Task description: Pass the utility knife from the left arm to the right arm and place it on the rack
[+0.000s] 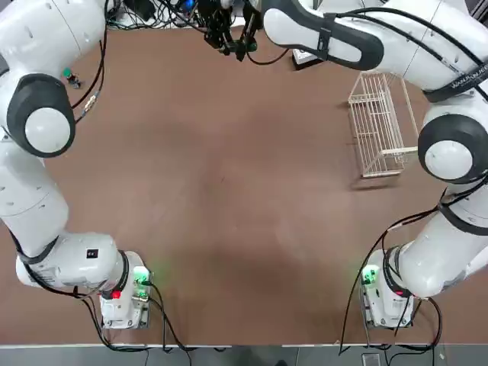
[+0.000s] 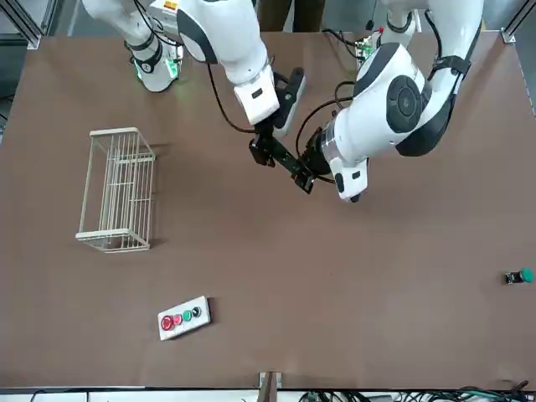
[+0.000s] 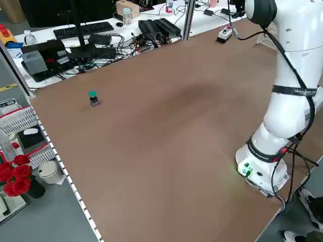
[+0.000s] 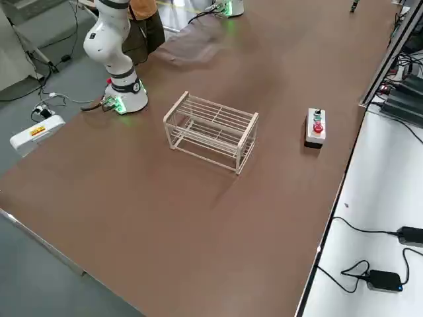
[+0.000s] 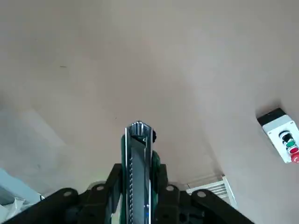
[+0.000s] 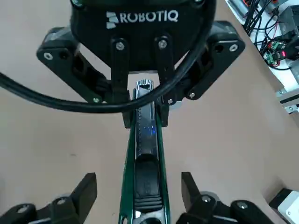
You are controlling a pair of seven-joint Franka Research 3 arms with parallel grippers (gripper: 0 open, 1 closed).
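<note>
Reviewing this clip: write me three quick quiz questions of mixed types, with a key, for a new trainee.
1. Multiple choice: Which gripper is clamped on the utility knife?
a) the left gripper
b) the right gripper
c) neither

2. True or false: The utility knife already lies in the white wire rack.

3. Fill in the blank: In the right wrist view, the knife's handle end lies between the right gripper's fingers, which stand ____ and do not touch it.

Key: 1. a; 2. false; 3. apart
</note>
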